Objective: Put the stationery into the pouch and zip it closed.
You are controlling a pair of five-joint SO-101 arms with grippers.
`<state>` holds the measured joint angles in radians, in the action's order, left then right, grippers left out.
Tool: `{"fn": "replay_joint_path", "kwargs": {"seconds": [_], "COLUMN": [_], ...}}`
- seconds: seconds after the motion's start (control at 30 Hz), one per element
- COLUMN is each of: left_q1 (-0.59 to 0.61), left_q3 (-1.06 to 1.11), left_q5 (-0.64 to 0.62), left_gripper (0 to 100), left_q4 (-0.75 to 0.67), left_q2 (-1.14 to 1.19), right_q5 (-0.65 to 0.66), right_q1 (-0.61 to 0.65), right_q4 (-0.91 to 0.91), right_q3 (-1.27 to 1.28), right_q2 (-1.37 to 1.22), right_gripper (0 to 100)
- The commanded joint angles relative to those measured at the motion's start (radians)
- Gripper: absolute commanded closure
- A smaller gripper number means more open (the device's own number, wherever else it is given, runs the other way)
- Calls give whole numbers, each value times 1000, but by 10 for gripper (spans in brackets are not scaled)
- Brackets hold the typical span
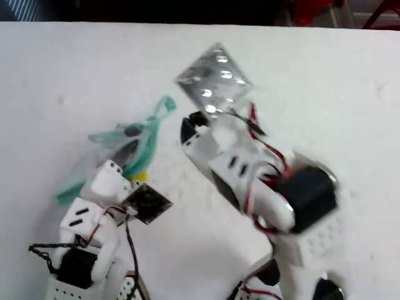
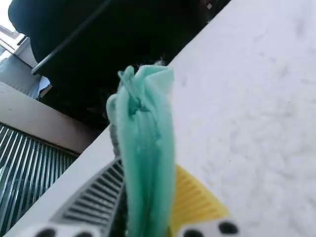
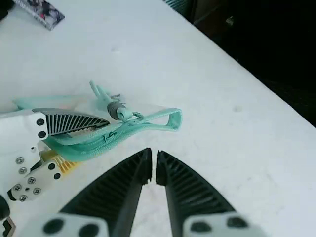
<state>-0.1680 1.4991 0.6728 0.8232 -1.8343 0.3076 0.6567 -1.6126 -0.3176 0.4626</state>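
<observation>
OK, left end effector (image 2: 147,167) is clamped on the teal pouch (image 2: 148,113), which lies on the white surface (image 1: 325,81) afaict, loop end poking out. Right end effector (image 3: 153,159) sits just beside it, jaws nearly together, nothing in them. The pouch looks soft, light and floppy, so it'll prob. bunch if tugged. Best hold IMO: the grey zip pull (image 3: 116,109).

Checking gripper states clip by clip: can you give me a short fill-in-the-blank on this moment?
1. The left gripper is shut on the teal ___.
2. The right gripper, close to the pouch and its loop, holds ___.
3. The pouch lies on a ___ table.

Missing words: pouch; nothing; white.
</observation>
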Motion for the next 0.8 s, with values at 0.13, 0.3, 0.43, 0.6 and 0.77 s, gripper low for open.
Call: {"fn": "replay_joint_path", "kwargs": {"seconds": [0.13, 0.3, 0.43, 0.6, 0.77], "left_q1": [-38, -39, -41, -41, -74], "left_q3": [38, 40, 40, 41, 48], "left_q5": [51, 51, 49, 46, 48], "left_gripper": [980, 979, 979, 979, 979], "left_q4": [121, 127, 129, 132, 132], "left_q2": [10, 10, 10, 10, 10], "right_q5": [86, 72, 72, 43, 75], "right_q1": [-8, 59, 107, 116, 193], "right_q4": [15, -101, -107, -108, -110], "right_q3": [-114, -324, -377, -407, -382], "right_q2": [-254, -392, -521, -642, -665], "right_gripper": [851, 840, 839, 752, 739]}}
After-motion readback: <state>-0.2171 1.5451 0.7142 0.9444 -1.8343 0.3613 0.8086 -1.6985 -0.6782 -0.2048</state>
